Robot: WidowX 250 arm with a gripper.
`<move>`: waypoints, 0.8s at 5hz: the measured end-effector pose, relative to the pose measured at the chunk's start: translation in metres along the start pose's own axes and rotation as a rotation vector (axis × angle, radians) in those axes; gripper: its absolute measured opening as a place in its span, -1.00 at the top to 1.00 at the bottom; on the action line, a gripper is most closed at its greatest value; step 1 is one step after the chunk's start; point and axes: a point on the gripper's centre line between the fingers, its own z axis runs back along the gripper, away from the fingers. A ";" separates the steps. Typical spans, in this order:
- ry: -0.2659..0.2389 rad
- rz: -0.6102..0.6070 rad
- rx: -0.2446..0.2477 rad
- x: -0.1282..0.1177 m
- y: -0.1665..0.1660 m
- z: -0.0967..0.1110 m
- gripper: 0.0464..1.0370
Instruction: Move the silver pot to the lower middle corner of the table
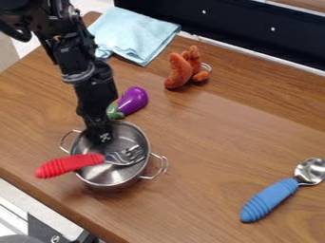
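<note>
The work seems to me in its middle part, and I would not call it finished. The black claw (105, 137) is down at the silver pot (101, 176), over its inner side, and the pot stands upright directly under and around the claw's tip. I cannot tell whether the claw is clenched on the pot or released from it, because its lower end is dark against the metal. So the reaching to the pot looks done, but a firm hold is not sure. The pot is near the table's (219, 187) front edge, and the lower middle corner, as I understand it, is farther down and to the right from the claw. What is left, by my judgement, is to bring the pot there, let it go and lift the claw away. As for the counting, there is one pot, and one red-handled fork (70, 165) lies across it, just below the claw. One purple eggplant (133, 100) is just above and to the right of the claw. Farther up are one light blue cloth (136, 35) and orange plush (181, 71), which may be one toy or two touching. One blue-handled spoon (270, 200) lies well apart, to the claw's lower right.
</note>
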 end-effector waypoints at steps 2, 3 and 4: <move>0.010 0.057 0.028 0.004 0.013 0.008 0.66; -0.022 0.084 0.019 0.012 0.017 0.015 0.20; -0.016 0.100 -0.009 0.015 0.018 0.023 -0.37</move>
